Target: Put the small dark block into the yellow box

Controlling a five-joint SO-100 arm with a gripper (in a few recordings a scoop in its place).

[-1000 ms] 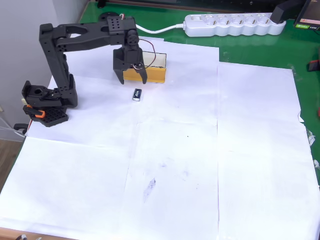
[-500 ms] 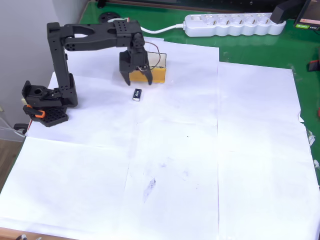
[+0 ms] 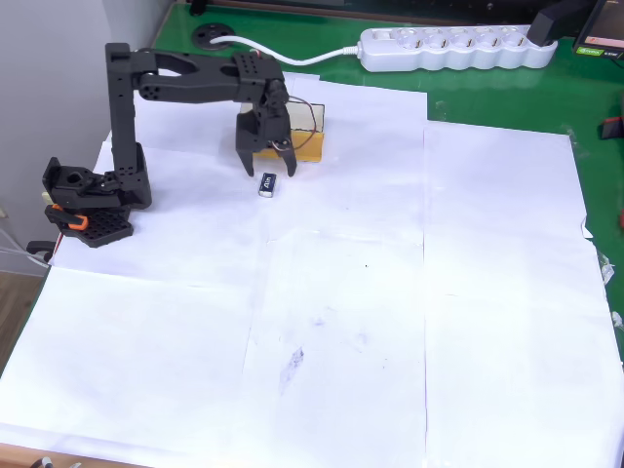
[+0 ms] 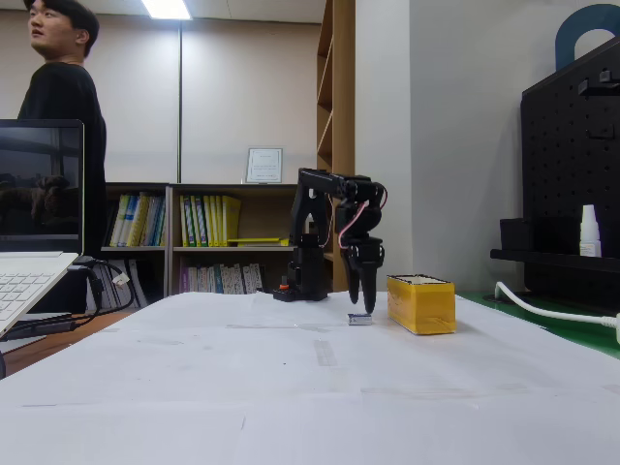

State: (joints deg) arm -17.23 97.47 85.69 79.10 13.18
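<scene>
The small dark block (image 3: 267, 184) lies on the white paper, a tiny black piece with white markings on top; the fixed view shows the block (image 4: 359, 319) resting flat. Just behind it stands the yellow box (image 3: 308, 146), seen in the fixed view as a mustard yellow box (image 4: 421, 303) to the block's right. My black gripper (image 3: 269, 171) points down right over the block, open, with one finger on each side and nothing held. In the fixed view the gripper (image 4: 361, 304) hangs a little above the block, apart from it.
The arm's base (image 3: 88, 200) stands at the left paper edge. A white power strip (image 3: 453, 47) and its cable lie on the green mat behind. In the fixed view a laptop (image 4: 34, 242) sits at the left, with a person standing behind it.
The arm has stretched out and the gripper has moved from in front of the box toward the block, and now hangs lower over it. The block and box have not moved.
</scene>
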